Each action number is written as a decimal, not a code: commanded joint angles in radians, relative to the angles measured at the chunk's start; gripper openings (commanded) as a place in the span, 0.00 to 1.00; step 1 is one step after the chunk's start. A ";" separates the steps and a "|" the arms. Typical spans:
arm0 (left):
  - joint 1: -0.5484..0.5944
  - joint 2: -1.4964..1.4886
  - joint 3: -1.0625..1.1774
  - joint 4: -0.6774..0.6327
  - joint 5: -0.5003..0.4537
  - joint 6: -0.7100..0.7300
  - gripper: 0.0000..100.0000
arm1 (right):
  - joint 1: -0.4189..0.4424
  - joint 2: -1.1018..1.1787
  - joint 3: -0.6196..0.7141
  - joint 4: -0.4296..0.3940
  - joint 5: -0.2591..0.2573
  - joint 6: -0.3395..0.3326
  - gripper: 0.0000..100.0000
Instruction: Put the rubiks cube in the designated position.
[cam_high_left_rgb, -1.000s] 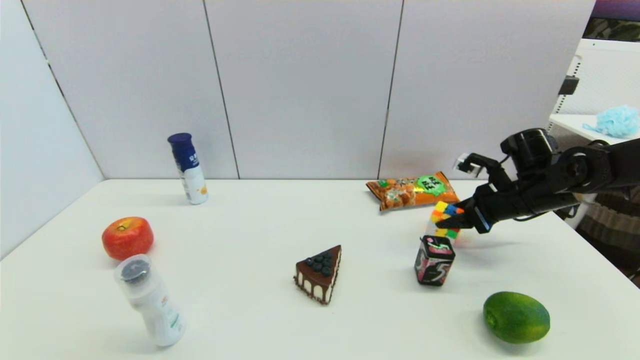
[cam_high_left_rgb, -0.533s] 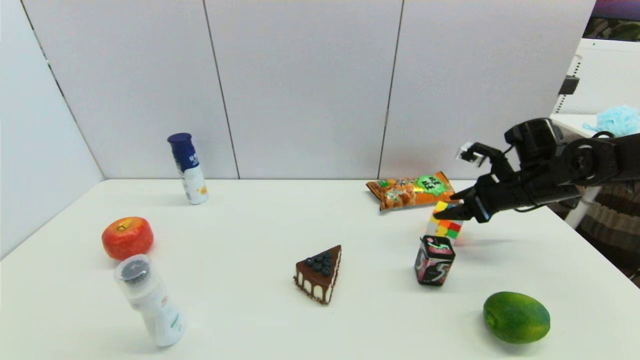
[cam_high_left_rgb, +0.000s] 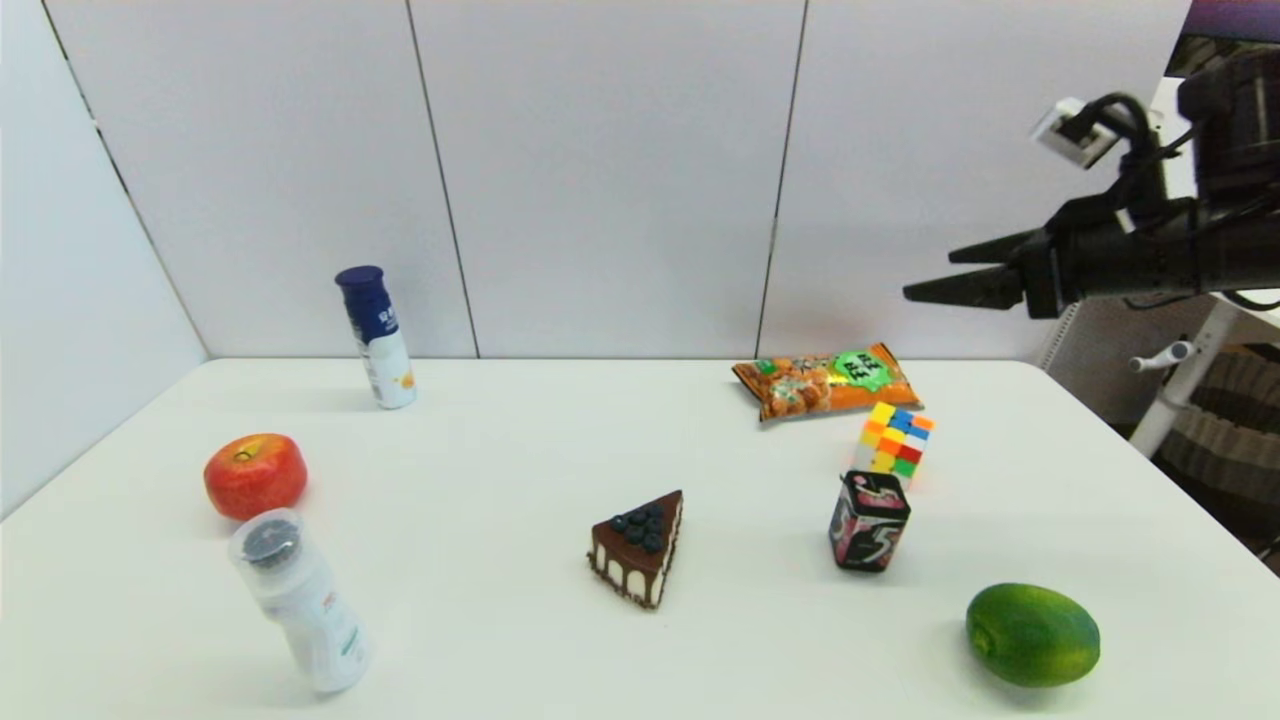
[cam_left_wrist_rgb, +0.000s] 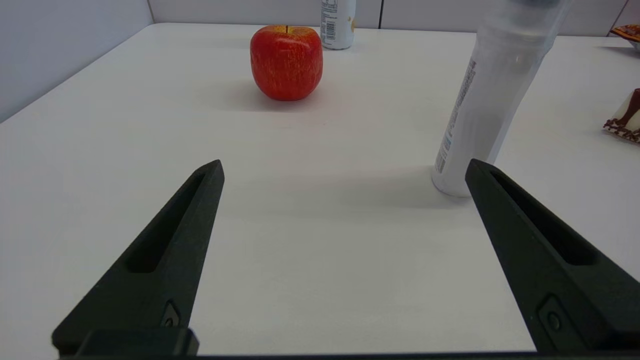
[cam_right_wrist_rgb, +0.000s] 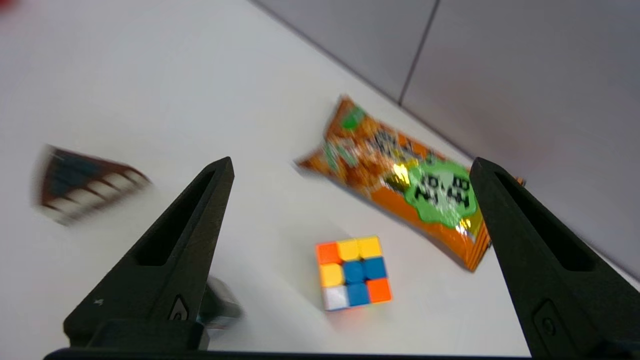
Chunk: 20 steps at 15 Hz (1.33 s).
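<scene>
Two end effectors, both spread wide, empty: right end effector (cam_high_left_rgb: 935, 272) high above rubiks cube (cam_high_left_rgb: 893, 441); left end effector (cam_left_wrist_rgb: 345, 172) low over counter (cam_high_left_rgb: 520, 450). One cube, scrambled yellow, orange, blue, white; on counter between snack bag (cam_high_left_rgb: 825, 380) and black-pink box (cam_high_left_rgb: 868, 520).

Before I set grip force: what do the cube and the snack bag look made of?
The rubiks cube looks like hard, smooth stickerless plastic: solid coloured squares, crisp edges. The snack bag looks like thin glossy foil film: crinkled, with bright glints.
</scene>
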 joint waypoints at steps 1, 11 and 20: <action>0.000 0.002 0.000 -0.002 0.000 0.000 1.00 | 0.020 -0.296 0.099 0.008 0.014 0.119 1.00; 0.000 0.002 0.000 0.001 0.000 0.000 1.00 | 0.015 -0.968 0.826 0.036 -0.520 0.042 1.00; 0.000 0.002 0.000 0.001 0.000 0.000 1.00 | -0.015 -1.463 1.265 0.070 -0.690 0.108 1.00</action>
